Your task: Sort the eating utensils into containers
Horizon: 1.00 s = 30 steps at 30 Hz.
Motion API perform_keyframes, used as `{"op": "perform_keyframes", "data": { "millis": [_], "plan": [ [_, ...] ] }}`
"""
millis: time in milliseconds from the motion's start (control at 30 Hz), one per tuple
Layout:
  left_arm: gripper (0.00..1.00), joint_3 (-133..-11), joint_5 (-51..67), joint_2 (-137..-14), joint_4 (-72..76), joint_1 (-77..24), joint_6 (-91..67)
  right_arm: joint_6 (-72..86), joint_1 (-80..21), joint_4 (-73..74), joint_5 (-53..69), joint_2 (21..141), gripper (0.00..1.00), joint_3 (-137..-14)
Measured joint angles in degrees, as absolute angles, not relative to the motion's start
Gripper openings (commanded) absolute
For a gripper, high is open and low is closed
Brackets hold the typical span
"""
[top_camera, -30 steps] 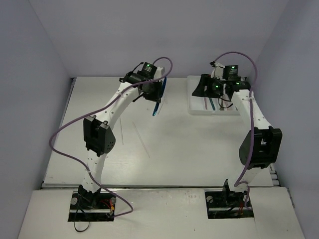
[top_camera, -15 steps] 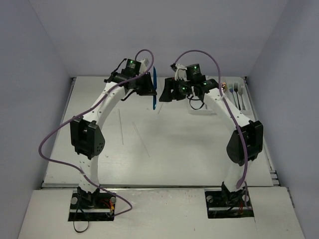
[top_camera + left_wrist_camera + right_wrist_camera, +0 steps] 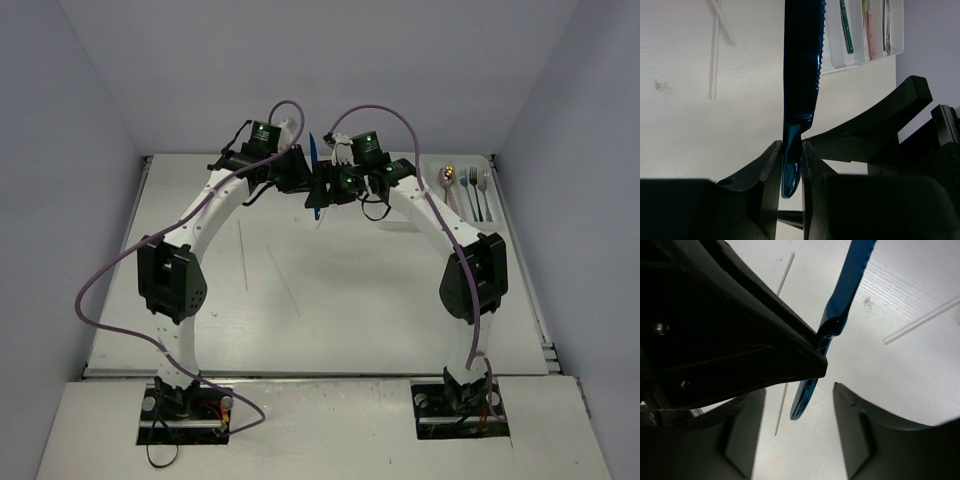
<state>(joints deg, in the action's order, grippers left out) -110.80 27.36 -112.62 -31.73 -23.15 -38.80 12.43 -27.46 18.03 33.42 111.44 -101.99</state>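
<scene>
Handover at the table's far middle: my left gripper (image 3: 790,150) pinches the blue knife (image 3: 802,75) tight by its handle, blade running straight out from the fingers. My right gripper (image 3: 800,410), jaws wide and empty, brackets the handle tip. The tray (image 3: 896,25) waits far right.

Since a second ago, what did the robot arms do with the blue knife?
The right gripper left the white tray and swung left to the blue knife; it is now open around the handle end. The left gripper kept the knife pinched, shifting only slightly. The tray and the thin sticks stayed put.
</scene>
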Motion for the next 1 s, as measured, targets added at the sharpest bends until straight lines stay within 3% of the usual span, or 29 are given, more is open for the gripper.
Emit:
{"op": "perform_keyframes", "data": {
  "millis": [100, 200, 233, 267, 367, 400, 467, 567, 967, 1000],
  "plan": [
    [0.00, -110.71, 27.74, -112.04, -31.00, -23.00, -39.65, 12.62, -27.46, 18.00, 33.17, 111.55, 0.41, -102.41],
    [0.00, -109.70, 28.43, -111.20, -29.59, -22.78, -40.45, 12.65, -27.46, 17.89, 32.92, 111.55, 0.22, -102.48],
    [0.00, -109.29, 28.61, -110.91, -29.34, -22.74, -40.76, 12.65, -27.46, 17.89, 32.75, 111.57, 0.07, -102.48],
    [0.00, -108.91, 28.70, -110.69, -29.18, -22.74, -40.95, 12.53, -27.46, 17.89, 32.72, 111.60, 0.01, -102.48],
    [0.01, -108.02, 29.22, -110.30, -28.43, -22.55, -41.48, 12.38, -27.39, 18.27, 32.11, 111.66, 0.00, -102.56],
    [0.06, -107.93, 29.40, -110.26, -28.15, -22.40, -41.69, 12.11, -27.35, 18.24, 32.07, 111.68, 0.00, -102.56],
    [0.40, -107.80, 29.80, -110.26, -27.85, -22.29, -41.78, 11.77, -27.35, 18.16, 31.92, 111.66, 0.00, -102.56],
    [0.76, -107.56, 30.50, -110.23, -27.06, -21.91, -41.64, 10.89, -27.35, 18.18, 31.52, 111.63, 0.00, -102.25],
    [0.81, -98.16, 30.30, -98.60, -27.86, -17.60, -33.56, 5.58, -22.19, 18.77, 25.91, 100.57, 0.00, -90.59],
    [0.85, -97.09, 29.27, -96.92, -27.98, -17.42, -32.14, 4.79, -20.75, 18.83, 25.02, 99.29, 0.00, -89.47]
  ]
}}
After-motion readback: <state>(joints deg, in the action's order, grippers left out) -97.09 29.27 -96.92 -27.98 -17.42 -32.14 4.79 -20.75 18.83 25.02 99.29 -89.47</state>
